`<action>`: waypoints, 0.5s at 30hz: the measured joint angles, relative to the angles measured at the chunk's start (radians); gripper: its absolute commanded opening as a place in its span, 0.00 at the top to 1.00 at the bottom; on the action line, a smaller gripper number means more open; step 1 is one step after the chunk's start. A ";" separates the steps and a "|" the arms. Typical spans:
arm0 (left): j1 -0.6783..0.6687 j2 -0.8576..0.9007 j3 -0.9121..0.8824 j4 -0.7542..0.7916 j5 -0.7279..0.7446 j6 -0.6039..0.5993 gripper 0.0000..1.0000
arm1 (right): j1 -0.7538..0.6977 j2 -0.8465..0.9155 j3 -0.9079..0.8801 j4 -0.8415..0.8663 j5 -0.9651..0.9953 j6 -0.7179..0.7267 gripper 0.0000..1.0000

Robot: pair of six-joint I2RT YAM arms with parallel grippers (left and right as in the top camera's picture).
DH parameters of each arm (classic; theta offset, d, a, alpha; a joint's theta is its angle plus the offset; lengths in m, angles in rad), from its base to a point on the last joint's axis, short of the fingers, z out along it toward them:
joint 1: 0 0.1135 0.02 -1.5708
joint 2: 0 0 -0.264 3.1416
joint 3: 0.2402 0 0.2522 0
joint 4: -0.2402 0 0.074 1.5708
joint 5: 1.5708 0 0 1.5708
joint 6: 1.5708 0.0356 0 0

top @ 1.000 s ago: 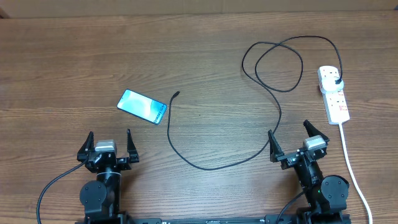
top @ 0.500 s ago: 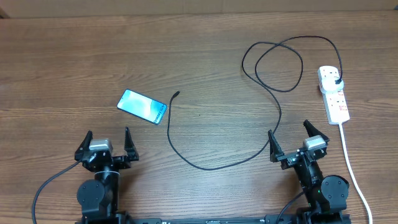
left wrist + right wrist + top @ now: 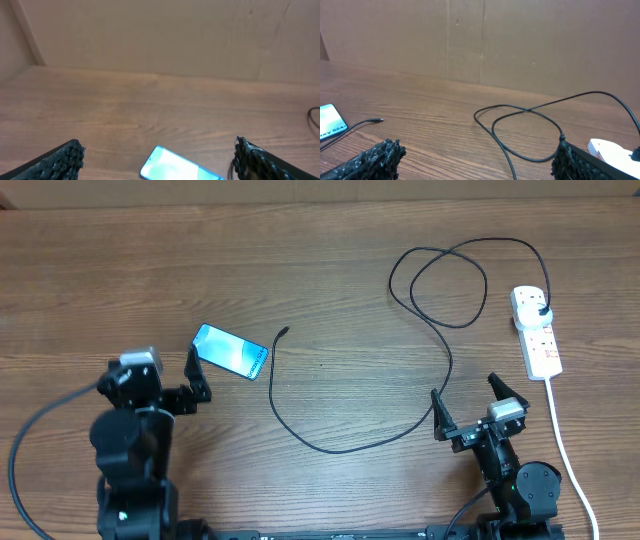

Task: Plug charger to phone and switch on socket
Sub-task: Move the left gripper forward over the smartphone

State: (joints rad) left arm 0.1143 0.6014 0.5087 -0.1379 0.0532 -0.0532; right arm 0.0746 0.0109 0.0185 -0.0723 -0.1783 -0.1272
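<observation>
Landmark: the slim rectangular phone with black edges and a light blue-teal screen [image 3: 229,351], lying flat on the brown wooden table [image 3: 320,270]. The left gripper [image 3: 156,150] hangs just on the robot's side of the phone, jaws fully spread and empty. The right gripper [image 3: 465,392] sits well to the phone's right, jaws likewise spread and empty. The long thin black charger cable [image 3: 340,450] has its small connector tip [image 3: 285,332] just beside the phone's right end, not inserted. From there it curves away rightward through loose loops to a white plug [image 3: 543,311] seated in the white elongated power strip with red markings [image 3: 536,332], far right of the phone. The switch position cannot be read. Probable faults:

- The tip is small and lies flat, so closing jaws may nudge it aside.
- The unrestrained phone may slide on the wood under insertion force.
- Pulling the cable may tighten the loops and tug the plug.
- The wrong switch may be pressed.

Count: one phone, one charger cable, one power strip, one thick white cord [image 3: 566,442], two grippers.
</observation>
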 measured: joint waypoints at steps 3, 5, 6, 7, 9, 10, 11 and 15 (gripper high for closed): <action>0.000 0.129 0.144 -0.124 0.023 -0.010 0.01 | 0.000 0.000 0.000 0.000 0.000 0.000 0.00; 0.000 0.229 0.252 -0.186 0.041 -0.023 0.01 | 0.000 0.000 0.000 0.000 0.000 0.000 0.00; 0.000 0.275 0.306 -0.234 0.051 -0.028 0.00 | 0.000 0.000 0.000 0.000 0.000 0.000 0.00; 0.002 0.319 0.356 -0.272 0.064 -0.034 0.01 | 0.000 0.000 0.000 0.000 0.000 0.001 0.00; 0.002 0.403 0.459 -0.355 0.086 -0.054 0.00 | 0.000 0.000 0.000 0.000 0.000 0.000 0.00; 0.002 0.446 0.512 -0.399 0.095 -0.063 0.00 | 0.000 0.000 0.000 0.000 0.000 0.000 0.00; 0.002 0.487 0.563 -0.443 0.104 -0.074 0.01 | 0.000 0.000 0.000 0.000 0.000 0.000 0.00; 0.002 0.650 0.770 -0.633 0.141 -0.106 0.00 | 0.000 0.000 0.000 0.000 0.000 0.000 0.00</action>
State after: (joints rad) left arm 0.1158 1.2514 1.2789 -0.7708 0.1940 -0.1593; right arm 0.0746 0.0109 0.0185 -0.0723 -0.1787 -0.1272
